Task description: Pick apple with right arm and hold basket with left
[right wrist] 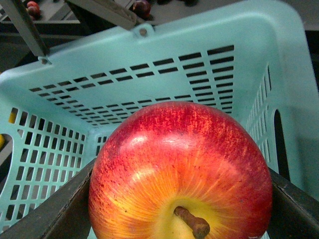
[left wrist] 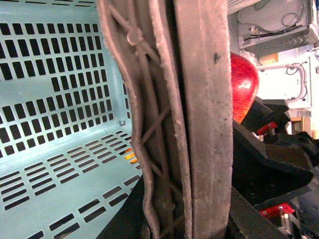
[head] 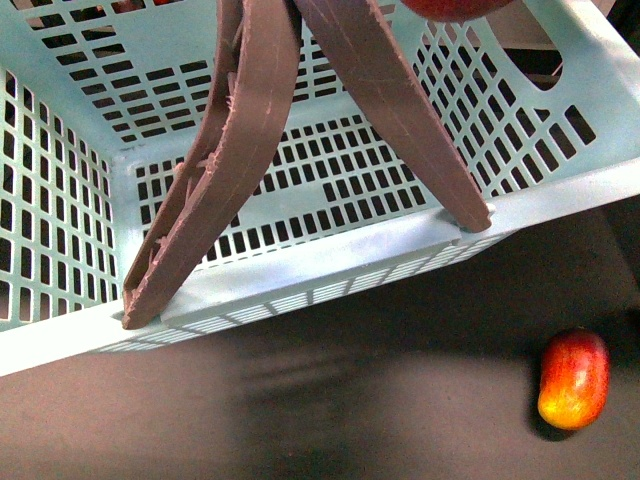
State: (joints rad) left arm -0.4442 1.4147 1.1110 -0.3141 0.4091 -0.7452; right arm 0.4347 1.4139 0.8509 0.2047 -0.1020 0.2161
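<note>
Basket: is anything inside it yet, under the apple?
Nothing shows inside the basket: the slotted floor and walls in view are bare. The apple, held over it in the right claw, covers part of the floor, and the raised handles hide another strip.

We're looking down into the basket (head: 330, 270), which is sitting tilted, its near rim climbing toward the right. Both brown handles (head: 225, 170) are standing raised from that rim and converging toward the top. Only a red sliver of the apple (head: 455, 8) is showing, over the basket's inside. A red-and-yellow oval fruit (head: 574, 378) is lying on the dark tabletop (head: 300, 420), off the basket's near right corner, not touching it.
</note>
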